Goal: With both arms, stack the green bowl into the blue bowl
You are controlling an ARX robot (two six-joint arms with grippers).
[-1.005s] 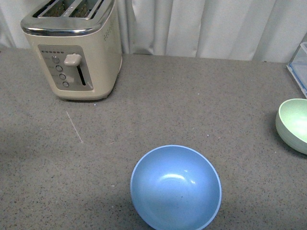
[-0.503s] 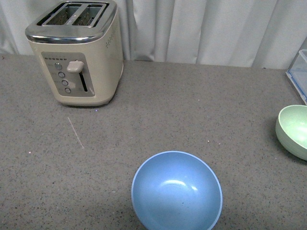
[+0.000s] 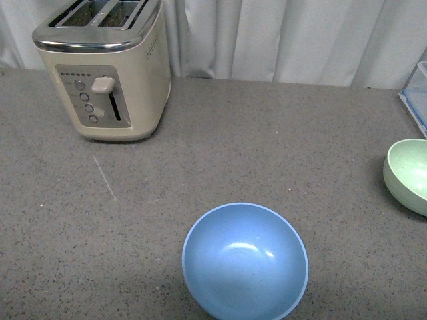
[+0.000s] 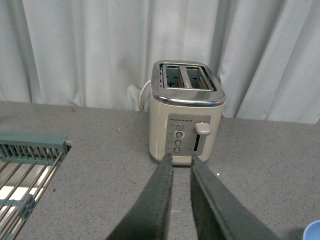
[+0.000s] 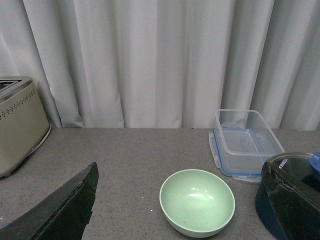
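Right gripper [image 5: 180,172]: its one plainly visible finger pad [image 5: 65,210] stands far out to the side, so the jaws read as spread wide, and it has hold of nothing.
Green bowl [image 5: 197,208]: upright and empty on the grey countertop [image 3: 267,140], just ahead of the right gripper and below it, untouched.
Left gripper [image 4: 181,161]: fingers [image 4: 162,200] drawn almost together with a thin gap between them, carrying nothing, and aimed at the toaster [image 4: 187,112].
Blue bowl [image 3: 245,261]: upright and empty, off to the left gripper's side, only a sliver showing at the edge of the left wrist view; well apart from the green bowl.
Bystanders: a clear lidded container [image 5: 245,142] lies beyond the green bowl, and a dish rack [image 4: 30,165] sits on the left gripper's far side.
Step in hand: apparently the opening reach, with neither bowl gripped and nothing yet stacked.
Next move: the right gripper likely needs to drop over the green bowl's rim, pinch the wall and lift it level. The left gripper may need to open and steady the blue bowl.
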